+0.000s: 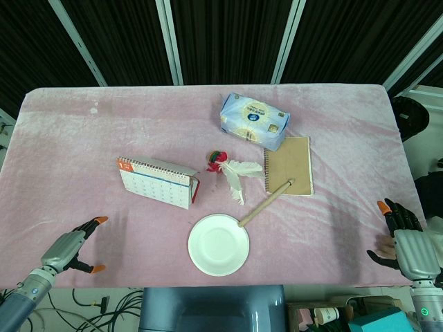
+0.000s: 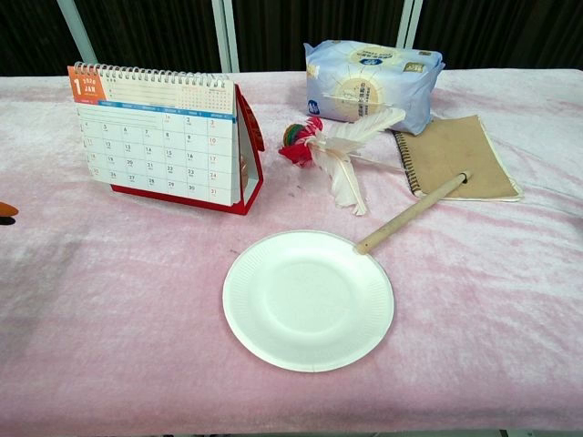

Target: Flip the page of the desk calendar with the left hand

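The desk calendar (image 1: 158,182) stands upright left of centre on the pink cloth, spiral-bound on a red base; the chest view shows its January page (image 2: 159,137) facing me. My left hand (image 1: 70,248) hovers at the front left edge of the table, well short of the calendar, fingers spread and holding nothing. In the chest view only an orange fingertip (image 2: 5,209) of it shows at the left border. My right hand (image 1: 405,238) hangs off the front right corner, fingers apart and empty.
A white paper plate (image 1: 219,244) lies near the front centre, with a wooden stick (image 1: 266,203) touching its rim. A feather shuttlecock (image 1: 232,171), a brown notebook (image 1: 289,164) and a tissue pack (image 1: 254,121) sit right of the calendar.
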Available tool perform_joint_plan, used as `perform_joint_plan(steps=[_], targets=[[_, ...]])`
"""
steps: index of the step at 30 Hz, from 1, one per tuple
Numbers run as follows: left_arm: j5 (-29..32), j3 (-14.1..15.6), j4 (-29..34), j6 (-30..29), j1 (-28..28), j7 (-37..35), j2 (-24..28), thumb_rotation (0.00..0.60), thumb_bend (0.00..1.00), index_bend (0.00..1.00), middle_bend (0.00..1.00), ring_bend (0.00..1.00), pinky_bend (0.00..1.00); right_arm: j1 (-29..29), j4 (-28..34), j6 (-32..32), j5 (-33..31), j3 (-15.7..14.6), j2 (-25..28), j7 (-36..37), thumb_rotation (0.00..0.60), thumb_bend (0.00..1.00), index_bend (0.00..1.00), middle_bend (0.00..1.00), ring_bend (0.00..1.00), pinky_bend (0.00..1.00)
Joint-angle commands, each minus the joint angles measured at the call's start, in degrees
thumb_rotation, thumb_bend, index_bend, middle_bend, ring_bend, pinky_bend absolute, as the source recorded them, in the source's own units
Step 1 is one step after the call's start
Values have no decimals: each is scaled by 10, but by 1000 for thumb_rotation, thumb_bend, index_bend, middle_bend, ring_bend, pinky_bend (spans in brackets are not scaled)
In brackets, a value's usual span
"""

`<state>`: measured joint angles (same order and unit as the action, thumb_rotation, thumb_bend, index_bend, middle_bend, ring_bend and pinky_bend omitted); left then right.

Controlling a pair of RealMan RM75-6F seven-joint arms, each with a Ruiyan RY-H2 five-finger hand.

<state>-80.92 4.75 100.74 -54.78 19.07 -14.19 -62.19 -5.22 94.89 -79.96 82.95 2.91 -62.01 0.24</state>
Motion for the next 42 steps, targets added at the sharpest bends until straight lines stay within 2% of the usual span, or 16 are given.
perform_joint_plan(steps=[1,22,28,31,33,35,37,38,42], targets=[[1,0,0,0,0,0,-1,600,17,0,37,57,126,0,0,0,0,0,0,1,600,100,0,0,0,71],[13,-6,8,1,3,0,-8,600,17,0,37,57,126,2,0,-3,0,0,1,2,600,101,0,0,0,71],[30,-15,11,-1,5,10,-12,600,18,0,37,57,129,2,0,-3,-1,1,2,4,600,101,0,0,0,72],[51,-26,17,-6,6,16,-14,600,31,0,50,89,185,2,1,-3,-2,1,2,4,600,100,0,0,0,72],[69,-36,21,-11,8,24,-16,600,67,0,139,213,314,2,1,-2,-2,1,2,4,600,101,0,0,0,72],[96,-51,24,-23,8,44,-23,600,117,0,388,448,521,2,1,-2,-2,1,2,4,600,101,0,0,0,72],[132,-69,28,-40,10,69,-37,600,141,0,569,605,650,2,1,-3,-2,1,2,4,600,101,0,0,0,72],[152,-77,31,-44,12,80,-44,600,150,0,630,664,701,2,1,-3,-2,2,2,5,600,101,0,0,0,72],[249,-108,47,-30,38,122,-64,600,163,0,759,792,804,2,2,-3,-2,2,2,5,600,100,0,0,0,72]])
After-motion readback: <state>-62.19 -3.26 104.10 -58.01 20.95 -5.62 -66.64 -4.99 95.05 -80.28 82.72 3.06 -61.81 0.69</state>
